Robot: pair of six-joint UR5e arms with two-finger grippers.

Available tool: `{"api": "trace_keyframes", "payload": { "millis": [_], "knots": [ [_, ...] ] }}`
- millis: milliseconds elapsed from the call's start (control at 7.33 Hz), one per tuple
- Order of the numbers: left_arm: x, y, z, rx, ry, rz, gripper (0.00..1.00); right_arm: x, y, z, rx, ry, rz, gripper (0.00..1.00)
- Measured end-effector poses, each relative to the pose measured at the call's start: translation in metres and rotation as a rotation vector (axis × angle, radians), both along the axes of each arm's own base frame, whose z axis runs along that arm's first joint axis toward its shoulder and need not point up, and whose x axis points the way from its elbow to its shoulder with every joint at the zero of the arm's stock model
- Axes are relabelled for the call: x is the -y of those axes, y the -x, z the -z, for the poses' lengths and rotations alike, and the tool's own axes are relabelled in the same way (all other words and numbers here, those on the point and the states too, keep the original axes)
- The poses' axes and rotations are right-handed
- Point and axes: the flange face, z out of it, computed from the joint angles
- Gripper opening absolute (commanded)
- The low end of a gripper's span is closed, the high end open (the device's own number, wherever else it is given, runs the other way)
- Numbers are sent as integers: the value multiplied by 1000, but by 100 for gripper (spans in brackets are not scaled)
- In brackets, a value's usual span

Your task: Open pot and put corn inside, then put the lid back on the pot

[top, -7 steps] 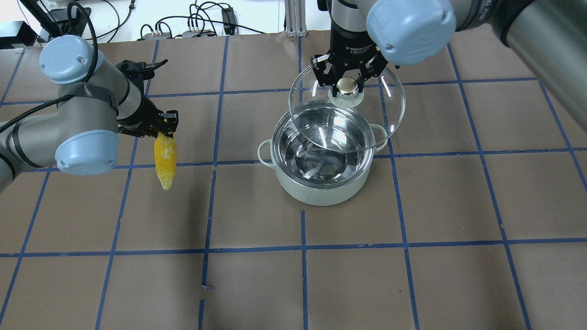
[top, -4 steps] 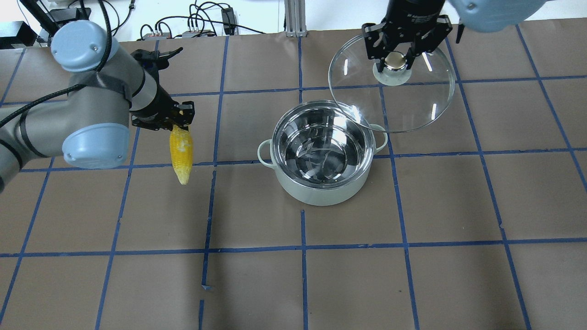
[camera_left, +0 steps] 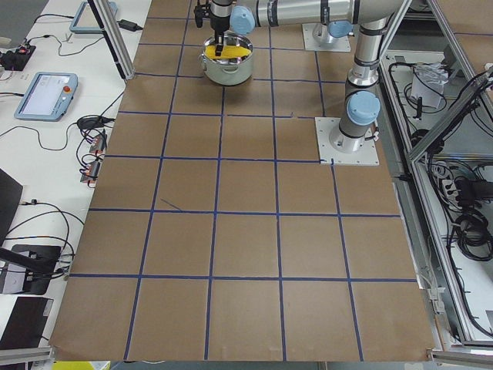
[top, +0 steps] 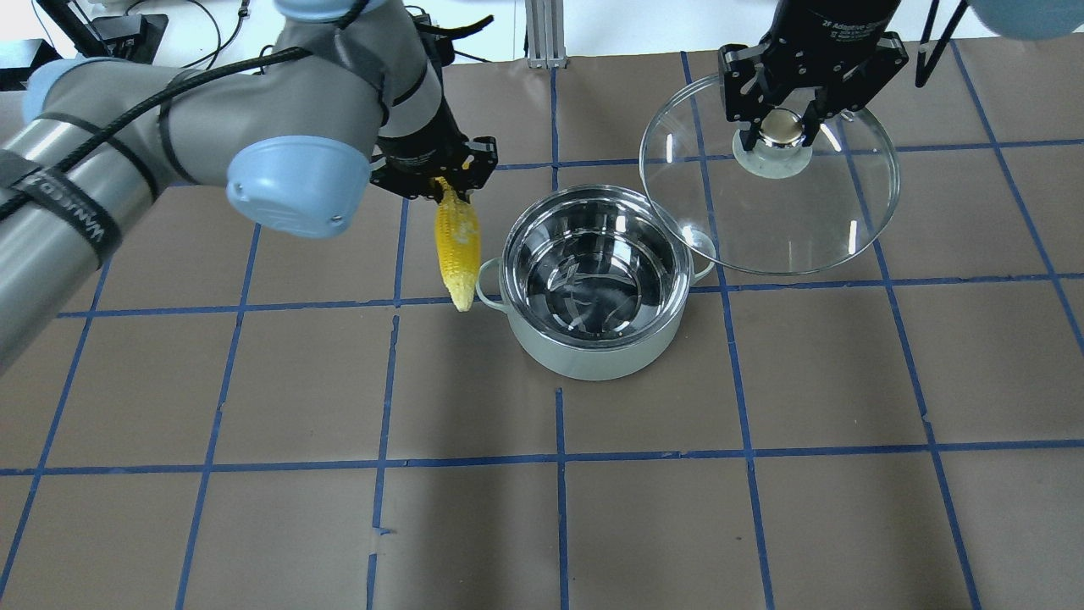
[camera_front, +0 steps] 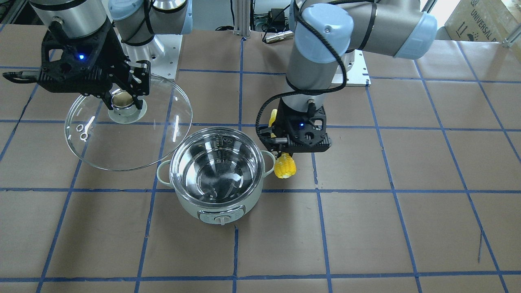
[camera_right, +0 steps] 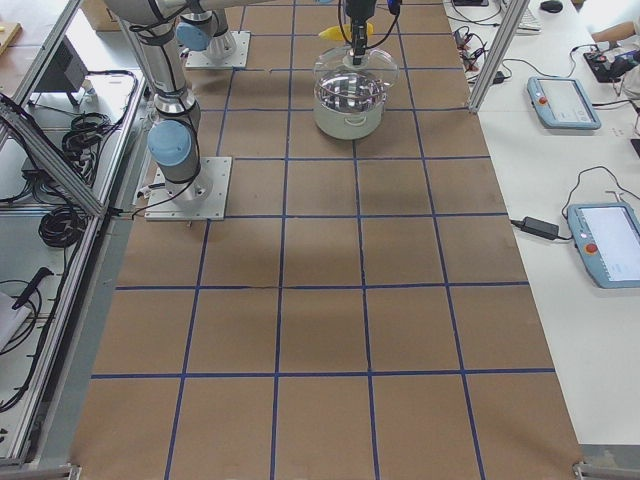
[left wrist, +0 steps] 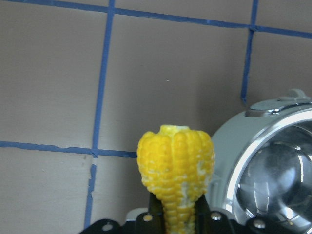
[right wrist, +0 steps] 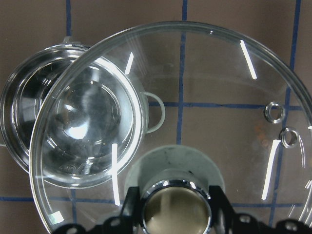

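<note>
The pot (top: 584, 360) stands open at the table's middle, its steel inside empty; it also shows in the front-facing view (camera_front: 188, 206). My left gripper (top: 440, 182) is shut on the corn (top: 456, 246), which hangs in the air just left of the pot's left handle. In the left wrist view the corn (left wrist: 175, 165) sits beside the pot's rim (left wrist: 243, 156). My right gripper (top: 781, 127) is shut on the knob of the lid (top: 788, 229), held level above the table, back right of the pot. The lid's glass (right wrist: 204, 97) partly overlaps the pot in the right wrist view.
Brown table paper with a blue tape grid. Cables and an aluminium post (top: 542, 34) line the back edge. My arm bases (camera_front: 354, 69) stand behind the pot. Tablets (camera_right: 565, 100) lie on the side bench.
My left arm has swung right, carrying the corn from the table's left to just beside the pot. My right gripper has carried the lid further right and back, off the pot.
</note>
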Motion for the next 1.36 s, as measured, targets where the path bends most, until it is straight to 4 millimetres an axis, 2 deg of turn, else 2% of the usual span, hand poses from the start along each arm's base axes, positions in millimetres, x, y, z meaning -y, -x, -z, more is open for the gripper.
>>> {"api": "trace_keyframes", "payload": {
  "millis": [682, 955, 1091, 1227, 1364],
  "knots": [
    [39, 112, 50, -2, -39, 4, 3, -5, 5, 2, -11, -35, 2, 48],
    [42, 133, 70, -1, -67, -16, 3, 1, 31, 1, -12, -36, 4, 48],
    [40, 136, 73, 0, -79, -27, 35, 4, 46, 1, -10, -35, 6, 48],
    [39, 136, 73, 2, -85, -33, 79, 6, 55, 0, -9, -34, 7, 48],
    [38, 136, 74, 7, -86, -36, 88, 5, 60, -2, -8, -32, 8, 48]
  ]
}}
